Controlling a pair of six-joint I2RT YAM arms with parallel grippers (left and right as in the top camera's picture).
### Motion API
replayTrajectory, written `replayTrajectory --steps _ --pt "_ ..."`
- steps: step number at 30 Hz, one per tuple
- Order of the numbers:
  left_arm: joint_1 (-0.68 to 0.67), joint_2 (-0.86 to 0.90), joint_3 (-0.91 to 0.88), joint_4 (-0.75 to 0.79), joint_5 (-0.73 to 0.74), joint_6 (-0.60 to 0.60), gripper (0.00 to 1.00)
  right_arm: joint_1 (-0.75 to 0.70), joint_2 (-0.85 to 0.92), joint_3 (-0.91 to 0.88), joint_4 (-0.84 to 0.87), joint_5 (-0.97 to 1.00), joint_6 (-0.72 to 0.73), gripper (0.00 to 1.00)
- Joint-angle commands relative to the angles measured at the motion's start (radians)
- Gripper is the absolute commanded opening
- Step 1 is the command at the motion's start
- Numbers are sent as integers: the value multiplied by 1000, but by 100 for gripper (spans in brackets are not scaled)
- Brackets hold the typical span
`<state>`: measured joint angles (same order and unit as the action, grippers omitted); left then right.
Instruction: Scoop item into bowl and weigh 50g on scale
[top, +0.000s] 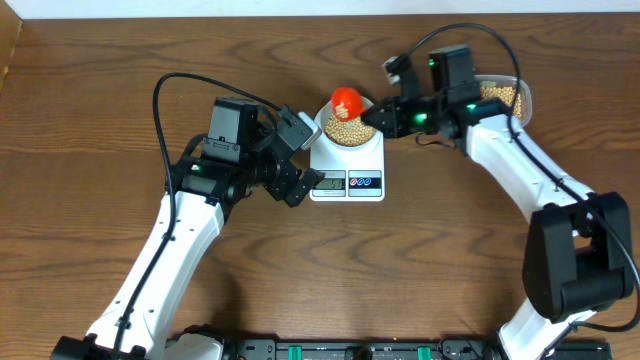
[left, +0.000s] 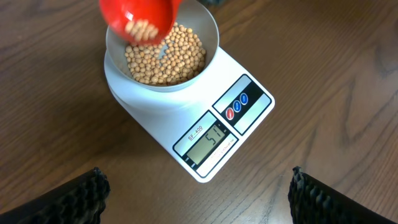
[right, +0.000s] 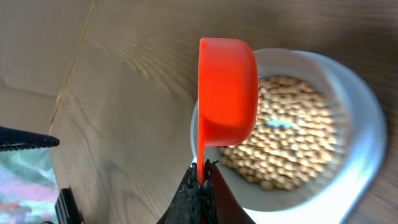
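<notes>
Right gripper (right: 200, 180) clamped on red plastic scoop (right: 227, 87) handle, tilted over small round white bowl (left: 208, 31) of tan-yellow beans (left: 168, 59) sitting on white rectangular digital scale (left: 155, 118); left gripper (top: 305, 160) wide open just beside scale.

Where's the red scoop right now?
In the overhead view, the red scoop is held by the right claw over the bowl on the scale.

Tan-yellow beans (left: 165, 59), white bowl (left: 205, 22), white scale (left: 149, 118) (red and blue buttons (left: 231, 113)), red scoop (right: 227, 87)
</notes>
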<state>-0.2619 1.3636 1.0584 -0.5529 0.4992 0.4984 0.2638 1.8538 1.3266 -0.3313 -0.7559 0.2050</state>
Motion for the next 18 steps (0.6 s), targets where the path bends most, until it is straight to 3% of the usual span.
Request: replayTrajectory --steps 1,18 --pt "0 1 -7 -10 6 10 95 -42 -67 1 -6 -40 27 1" --pt "0 1 -7 -15 6 10 95 -241 -214 1 -139 85 18 1"
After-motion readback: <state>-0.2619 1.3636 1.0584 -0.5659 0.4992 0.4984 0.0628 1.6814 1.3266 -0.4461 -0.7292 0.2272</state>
